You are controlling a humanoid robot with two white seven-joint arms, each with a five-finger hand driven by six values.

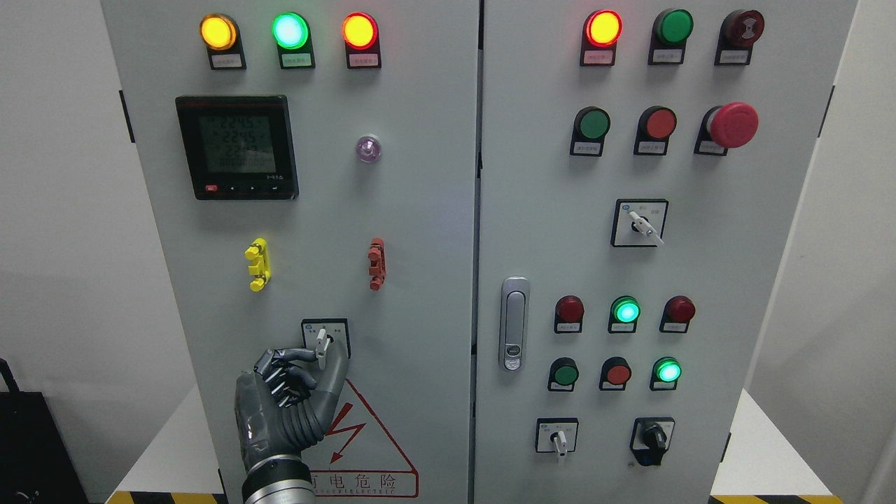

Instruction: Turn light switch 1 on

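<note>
Now, left to right:
Left hand [292, 392]: reaching up from the bottom edge, fingers [297, 355] curled, pinching the white lever of the rotary switch [323, 344].
Rotary switch: sitting low on the left cabinet door [420, 210], lever pointing straight up.
Warning triangle [364, 441]: showing just below, partly hidden by the hand.
Door latch [514, 323]: standing upright on the right door's edge.

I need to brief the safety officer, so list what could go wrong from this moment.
1. The left hand pinches only the thin white lever of the selector switch at the left door's bottom; the fingers may slip off before it turns.
2. The lever looks slender, so too much twist might strain it.
3. The hand covers part of the red-bordered warning triangle sticker, so a stray push could press the grey cabinet door.
</note>
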